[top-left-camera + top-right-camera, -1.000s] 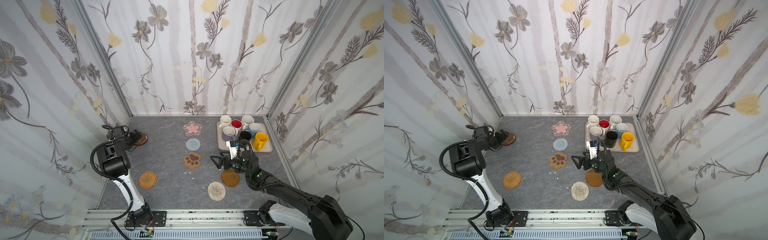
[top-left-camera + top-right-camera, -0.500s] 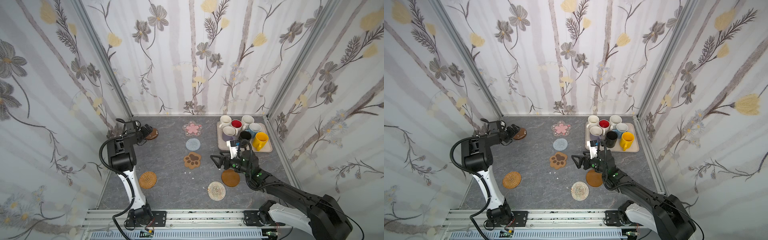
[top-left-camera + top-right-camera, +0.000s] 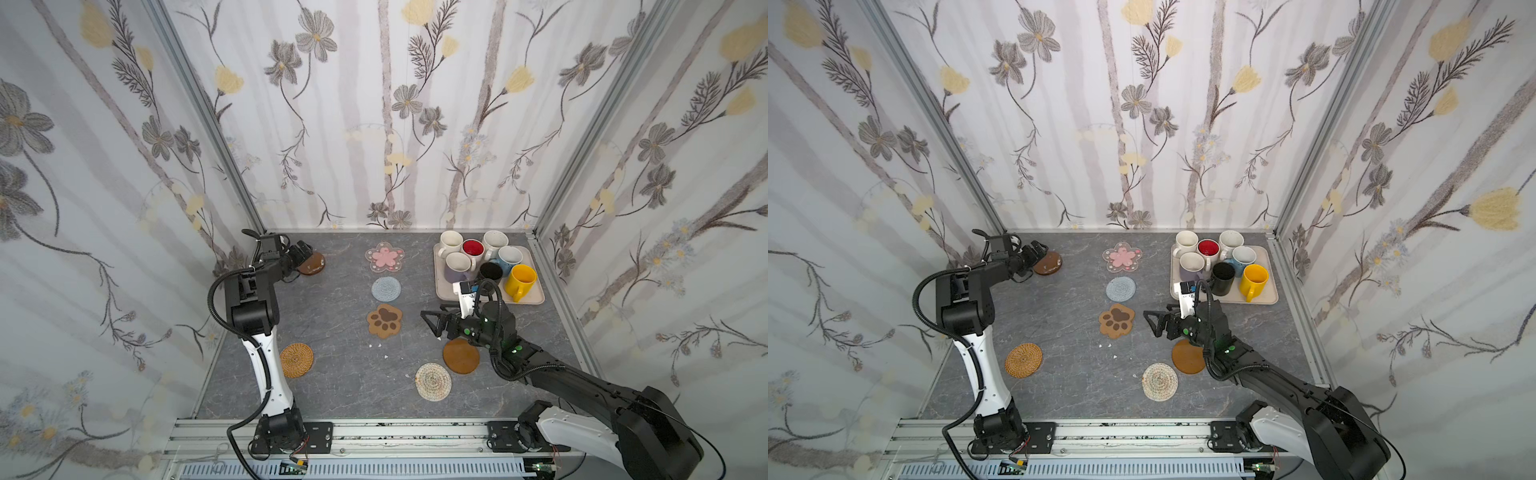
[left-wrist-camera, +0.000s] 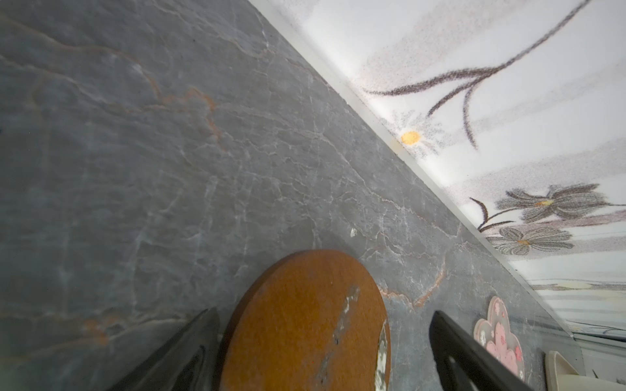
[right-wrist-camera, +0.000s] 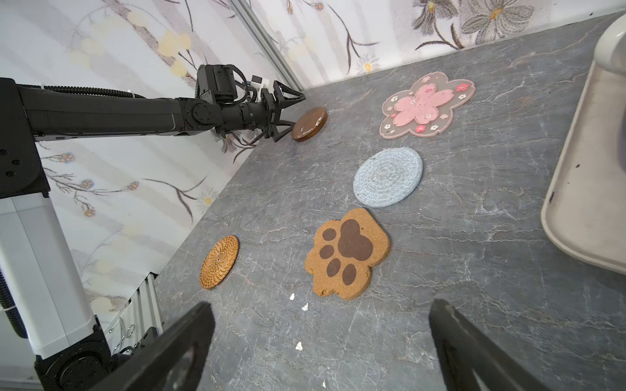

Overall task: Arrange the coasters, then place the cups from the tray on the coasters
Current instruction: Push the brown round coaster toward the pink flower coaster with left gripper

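White walls (image 3: 374, 124) printed with grey and yellow flowers enclose a grey marbled floor (image 3: 353, 395).

I see a matt, grey-veined, stone-look tabletop (image 4: 169, 152), a scuffed matt brown disc (image 4: 298, 321), a grainy cork paw coaster (image 5: 349, 267), a woven-cord round coaster (image 5: 388, 176), a glossy yellow mug (image 3: 521, 279)

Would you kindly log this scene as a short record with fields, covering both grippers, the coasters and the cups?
Left gripper: open, jaws flanking a brown disc near the far left corner
Right gripper: open, empty, above the table beside the paw coaster
Middle column, far to near: pink flower, grey-blue round, paw coaster
Other coasters: orange rattan, pale woven, second brown disc
Tray: far right, holding all seven cups
Cups on coasters: none
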